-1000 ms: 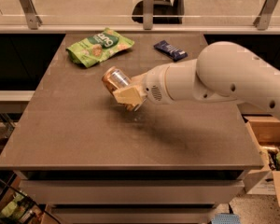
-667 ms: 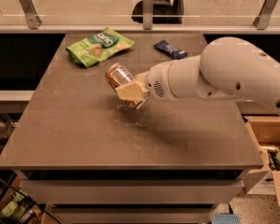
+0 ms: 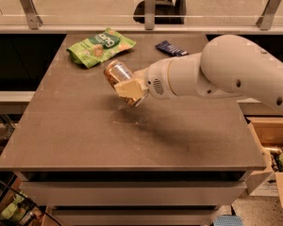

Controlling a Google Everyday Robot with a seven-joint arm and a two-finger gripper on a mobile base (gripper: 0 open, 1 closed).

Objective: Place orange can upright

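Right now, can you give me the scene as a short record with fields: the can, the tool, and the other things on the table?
orange can: held in the tool, tilted, not yet upright
tool: over the middle of the table, shut on the orange can
arm: white, reaching in from the right
green snack bag: lying flat, far left part of the table
dark blue packet: lying near the far edge, right of the green snack bag
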